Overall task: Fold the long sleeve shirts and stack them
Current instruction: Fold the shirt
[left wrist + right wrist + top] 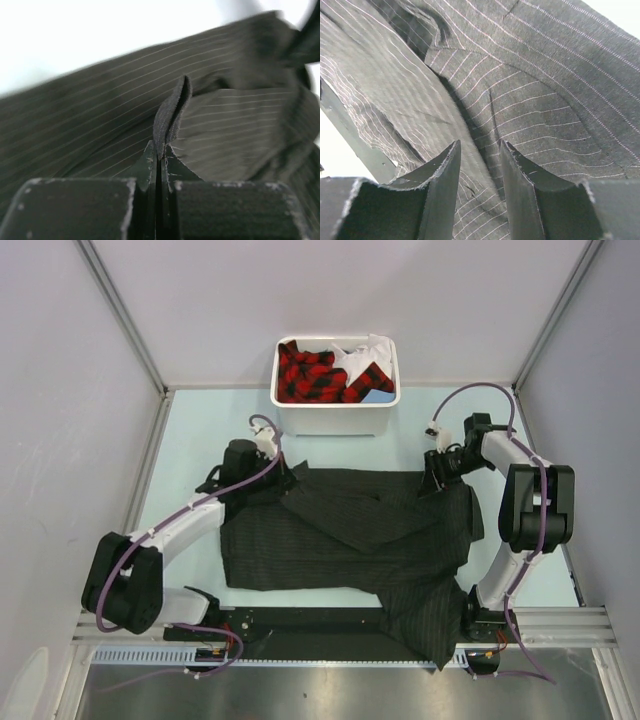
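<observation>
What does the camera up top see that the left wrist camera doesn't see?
Only the top view shows the white bin holding red-and-black plaid cloth, the right gripper at the far right corner of the dark pinstriped shirt, and one sleeve trailing toward the near side. Only the left wrist view shows, close up, the left gripper shut on a thin fold of fabric. Both views show that shirt.
</observation>
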Motion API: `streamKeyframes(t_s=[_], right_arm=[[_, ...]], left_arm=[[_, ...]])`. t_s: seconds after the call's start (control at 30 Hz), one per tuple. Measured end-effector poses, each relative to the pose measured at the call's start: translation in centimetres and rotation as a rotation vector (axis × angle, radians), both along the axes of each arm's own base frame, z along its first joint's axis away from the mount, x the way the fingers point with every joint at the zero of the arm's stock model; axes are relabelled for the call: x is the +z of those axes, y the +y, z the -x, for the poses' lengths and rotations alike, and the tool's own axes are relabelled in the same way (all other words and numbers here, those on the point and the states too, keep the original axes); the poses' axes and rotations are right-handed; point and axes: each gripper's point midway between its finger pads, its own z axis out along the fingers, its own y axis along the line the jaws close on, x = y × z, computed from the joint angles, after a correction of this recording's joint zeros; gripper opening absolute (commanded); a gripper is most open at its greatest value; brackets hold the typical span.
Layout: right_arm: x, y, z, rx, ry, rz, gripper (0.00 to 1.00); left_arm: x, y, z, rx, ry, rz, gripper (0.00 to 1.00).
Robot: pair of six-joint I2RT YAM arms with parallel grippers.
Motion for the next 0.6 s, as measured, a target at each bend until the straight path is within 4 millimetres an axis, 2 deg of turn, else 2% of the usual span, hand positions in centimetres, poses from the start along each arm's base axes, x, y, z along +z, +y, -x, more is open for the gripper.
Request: streamKeyframes(t_s=[0.07, 0.17, 0.4, 0.53, 0.6], right_arm=[[-0.1, 0.0, 0.2, 0.006, 0.006, 0.014, 0.43], [-0.4, -0.1, 0.4, 0.016, 0.011, 0.042, 0.43], [-1.0, -0.7, 0.5, 0.023, 0.013, 0.105, 0.40], [-1.1, -1.0, 0.4, 0.022, 0.012, 0.133, 0.38], [-1.2, -1.1, 0.4, 0.024, 0.012, 0.145, 0.36]], left_arm=[[-1.7, 2.1, -0.1, 0.055, 0.040, -0.005, 0.00], [-2.7, 3.9, -0.5, 0.096, 0.060, 0.002, 0.00], [-1.7, 4.0, -1.5, 0.065, 0.010, 0.043, 0.00], [-3.7, 5.5, -2.5, 0.090, 0.065, 0.031, 0.01], [-5.1, 6.1, -2.8, 0.100, 0.111, 0.017, 0.08]])
